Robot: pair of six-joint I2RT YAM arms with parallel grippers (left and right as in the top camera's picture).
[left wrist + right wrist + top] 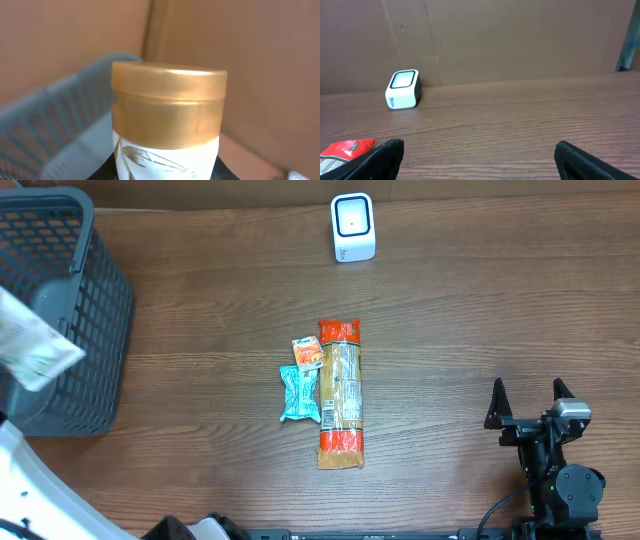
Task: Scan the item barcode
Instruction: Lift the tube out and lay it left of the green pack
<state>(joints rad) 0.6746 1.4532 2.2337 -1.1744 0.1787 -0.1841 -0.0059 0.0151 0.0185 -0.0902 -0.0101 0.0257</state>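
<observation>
Far left of the scanner [353, 227], where the grey basket [70, 290] stands, the left jaws grip a white bottle [167, 150] with a gold cap [169, 107]. The bottle is held clear of the bench [480, 300], well apart from the scanner. Snack packets [340, 395] lie in front of the scanner, untouched. Right of the scanner and nearer the robot, the right jaws stand wide open, empty. Judgement: pick-up is done. Left to do: carry the bottle to the scanner window and turn its barcode, not visible here, toward it.
</observation>
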